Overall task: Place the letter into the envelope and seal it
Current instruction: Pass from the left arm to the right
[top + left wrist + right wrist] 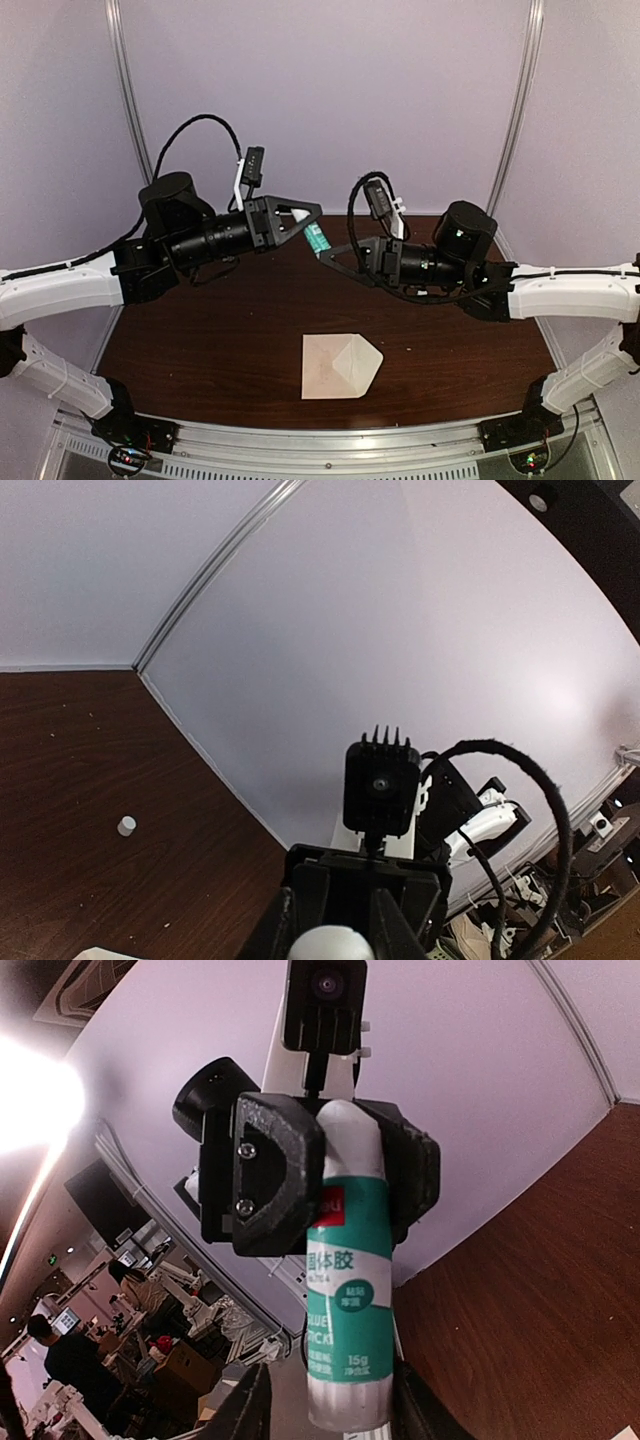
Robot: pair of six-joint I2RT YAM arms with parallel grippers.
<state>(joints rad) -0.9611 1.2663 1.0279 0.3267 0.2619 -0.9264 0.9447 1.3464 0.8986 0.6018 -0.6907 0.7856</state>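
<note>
Envelope (340,366) lies flat on the table (200,340), near the front, flap open. Left gripper (330,1175) pinches the glue stick (345,1300) up high. Right gripper (335,1415) sits around its other end; I cannot tell if it squeezes. It should grab straight and firm before any pull

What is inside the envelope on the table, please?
The envelope lies flat on the table with nothing sticking out of it. Its own paper covers the inside, so whatever it holds cannot be seen.
</note>
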